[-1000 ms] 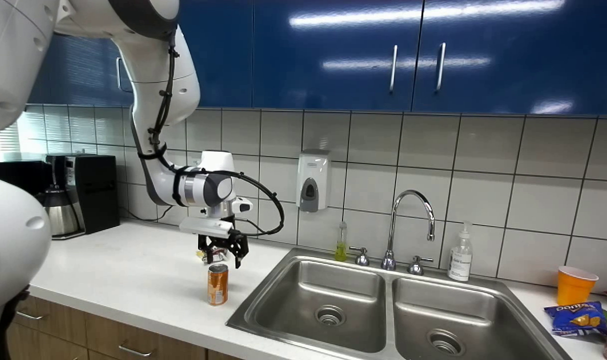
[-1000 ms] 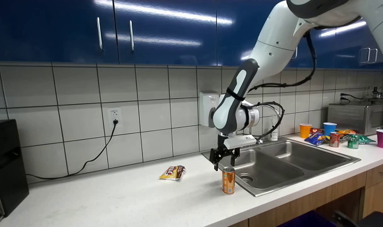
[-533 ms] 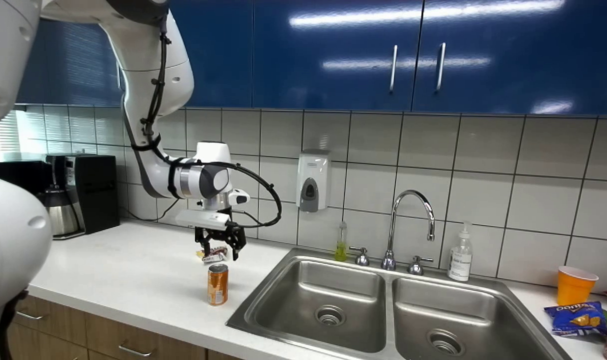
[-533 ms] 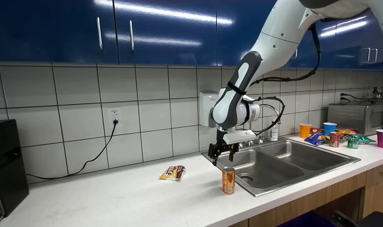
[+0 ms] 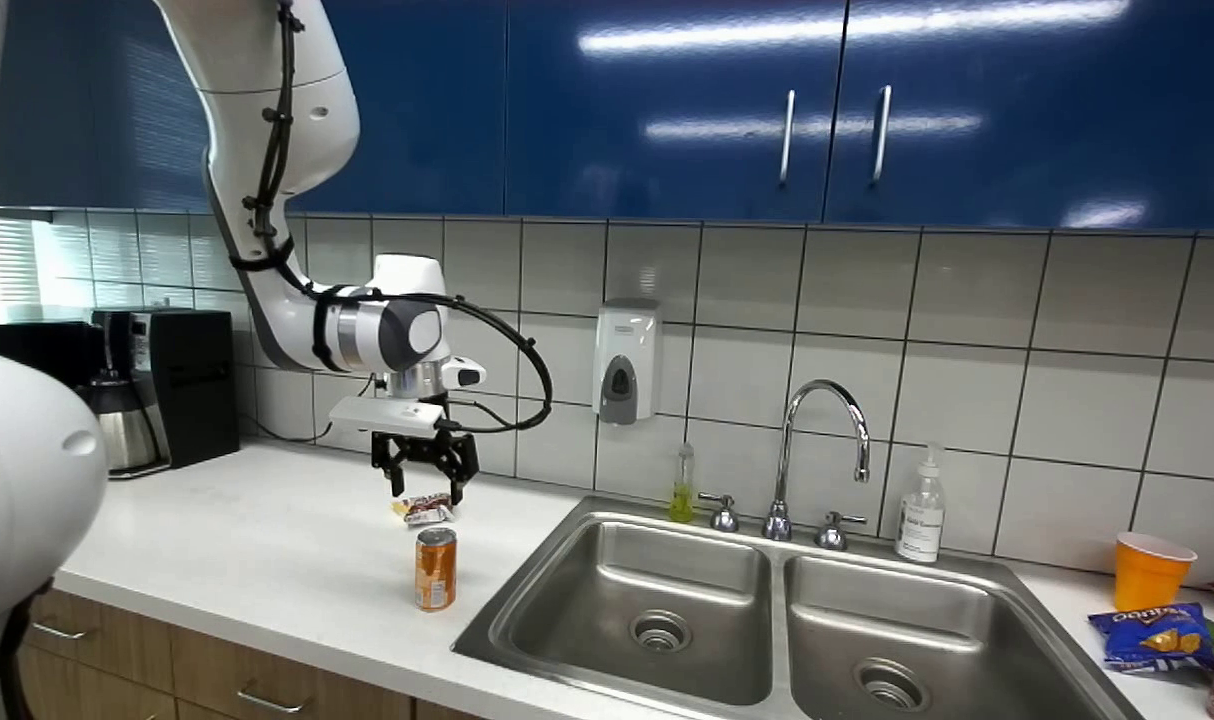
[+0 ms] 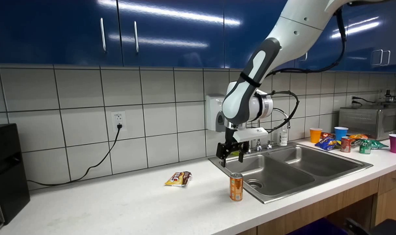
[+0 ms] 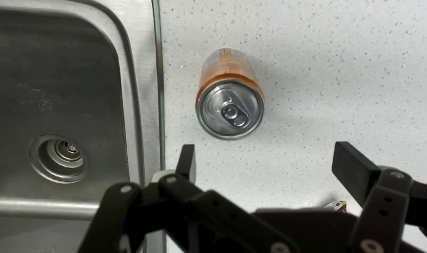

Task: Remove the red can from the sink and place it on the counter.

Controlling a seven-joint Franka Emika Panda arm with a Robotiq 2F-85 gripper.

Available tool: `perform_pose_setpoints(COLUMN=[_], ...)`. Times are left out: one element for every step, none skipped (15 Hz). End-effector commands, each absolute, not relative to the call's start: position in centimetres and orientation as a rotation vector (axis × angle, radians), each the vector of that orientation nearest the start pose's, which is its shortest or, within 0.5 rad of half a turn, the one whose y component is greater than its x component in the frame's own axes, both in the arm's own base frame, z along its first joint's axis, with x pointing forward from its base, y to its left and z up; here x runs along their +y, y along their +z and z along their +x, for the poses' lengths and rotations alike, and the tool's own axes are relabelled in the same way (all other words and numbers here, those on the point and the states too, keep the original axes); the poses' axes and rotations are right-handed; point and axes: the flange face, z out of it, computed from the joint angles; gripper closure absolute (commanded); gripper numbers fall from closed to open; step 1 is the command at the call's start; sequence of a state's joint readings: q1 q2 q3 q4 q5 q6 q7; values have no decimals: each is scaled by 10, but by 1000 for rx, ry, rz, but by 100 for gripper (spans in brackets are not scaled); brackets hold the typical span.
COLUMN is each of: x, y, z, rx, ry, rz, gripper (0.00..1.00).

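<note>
The orange-red can stands upright on the surface, outside the sink and just beside its left end as seen in both exterior views. In the wrist view, which shows the can from above, a narrow strip of the surface lies between the can and the sink. The gripper hangs in the air above the surface, near the left end of the sink, pointing down. Its two fingers are spread wide, and the can is apart from both.

A candy wrapper also lies to the left of the sink, farther from it than the can. A black coffee maker stands well to the left of the sink. At the sink's back edge are the faucet in the middle, a small bottle of yellow-green liquid toward the left and a pump bottle toward the right. A soap dispenser hangs on the wall above the sink's back left corner.

To the right of the sink, both exterior views show an orange cup and a blue chip bag; in an exterior view, a blue cup and a toaster oven also stand there.
</note>
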State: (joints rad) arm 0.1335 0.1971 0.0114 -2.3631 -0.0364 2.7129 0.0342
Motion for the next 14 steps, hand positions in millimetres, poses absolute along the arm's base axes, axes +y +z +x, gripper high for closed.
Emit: perform_pose_setpoints(x=[77,76,75,75,74,73,73,74,74,73,73,73,73,73], y=[287,292,296,300,304,309,312,298,302,305,307,307,307,306], z=[492,485,480,475,470,465,460,478,473,470,468,467,467,466], rx=[-232,-233,-234,-235,-239,-240,-240,-234,-235,-235,-235,-235,-235,-235], ry=[-210,-201,-191,-179,-168,-157,-132,-162,-150,-148,-148,-147,-145,-144], rz=[-3138,-3139,-3140,-3141,-3143,-3151,-3152,-3140,-3142,-3142,-3143,-3143,-3143,-3143], gripper=[0,0,0,0,0,0,0,0,0,0,0,0,0,0])
